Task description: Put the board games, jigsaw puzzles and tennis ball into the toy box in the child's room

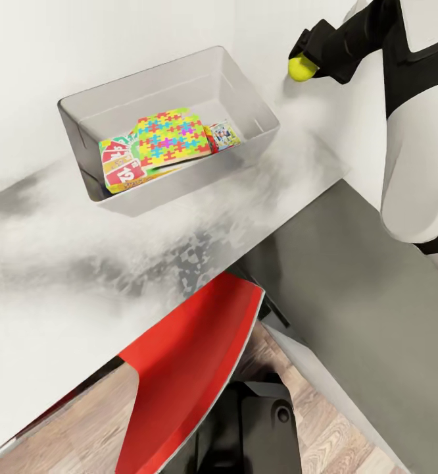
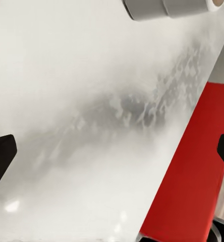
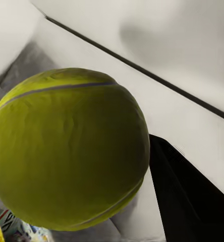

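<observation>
The light-grey toy box (image 1: 245, 85) stands on the table (image 1: 61, 263) near the wall. Inside it lies a bright jigsaw puzzle (image 1: 170, 137) on top of a yellow, green and red board game (image 1: 120, 168), with a blue board game (image 1: 223, 135) beside them. My right gripper (image 1: 304, 62) is shut on the yellow-green tennis ball (image 1: 301, 68), held in the air to the right of the box's far corner. In the right wrist view the tennis ball (image 3: 66, 148) sits against a black finger (image 3: 187, 196). My left gripper (image 2: 114, 151) hangs open over bare table top.
A red-and-white swivel chair (image 1: 186, 375) is pushed under the table's front edge, over wood-plank floor (image 1: 68, 434). The lower dark-grey desk section (image 1: 364, 296) joins at the right. A white wall (image 1: 81, 39) stands behind the box.
</observation>
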`<state>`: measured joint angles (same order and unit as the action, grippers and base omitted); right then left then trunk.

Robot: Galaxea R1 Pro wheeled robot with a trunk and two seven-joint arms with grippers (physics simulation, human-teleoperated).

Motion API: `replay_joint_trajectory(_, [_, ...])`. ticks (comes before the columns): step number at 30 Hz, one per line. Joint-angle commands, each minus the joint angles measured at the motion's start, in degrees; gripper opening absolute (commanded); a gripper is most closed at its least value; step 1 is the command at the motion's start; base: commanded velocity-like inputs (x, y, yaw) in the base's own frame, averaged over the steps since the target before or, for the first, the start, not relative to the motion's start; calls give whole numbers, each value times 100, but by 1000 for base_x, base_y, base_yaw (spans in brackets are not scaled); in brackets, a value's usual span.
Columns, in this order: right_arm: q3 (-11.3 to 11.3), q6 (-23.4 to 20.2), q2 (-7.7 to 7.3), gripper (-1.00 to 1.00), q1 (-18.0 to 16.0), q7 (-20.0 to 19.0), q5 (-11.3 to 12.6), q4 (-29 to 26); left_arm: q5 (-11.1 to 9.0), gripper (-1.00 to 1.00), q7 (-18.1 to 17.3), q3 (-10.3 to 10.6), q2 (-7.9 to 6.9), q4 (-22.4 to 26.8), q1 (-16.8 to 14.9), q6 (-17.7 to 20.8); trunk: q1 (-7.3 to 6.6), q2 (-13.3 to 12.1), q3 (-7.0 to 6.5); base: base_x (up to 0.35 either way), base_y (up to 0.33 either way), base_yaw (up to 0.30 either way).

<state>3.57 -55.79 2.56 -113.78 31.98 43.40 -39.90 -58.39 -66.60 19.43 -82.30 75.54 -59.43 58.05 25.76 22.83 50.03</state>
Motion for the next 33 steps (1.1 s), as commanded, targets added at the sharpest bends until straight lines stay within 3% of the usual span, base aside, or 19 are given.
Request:
replay_joint_trajectory(1, [21, -11, 6, -100, -4, 71, 72, -35, -17, 100, -11, 43, -6, -4, -33, 30, 2, 9, -2, -233, 0, 0])
replay_joint_trajectory(13, [15, -36, 106, -100, -67, 64, 95, -98, -22, 100, -11, 43, 0, -4, -33, 31, 2, 9, -114, -91, 0, 0])
replay_joint_trajectory(19, [-4, -320, 316, -100, -123, 55, 92, -487, -24, 100, -11, 43, -1, -4, -33, 31, 2, 9, -171, -1, 0, 0])
replay_joint_trajectory(29, [-30, -374, 744, -100, -234, 55, 84, -564, -22, 100, -11, 43, 1, -4, -33, 39, 2, 9, -264, 0, 0, 0])
replay_joint_trajectory(33, [-38, -352, 744, -100, -211, 66, 80, -554, -23, 100, -13, 43, 5, -4, -33, 39, 2, 9, -301, 0, 0, 0])
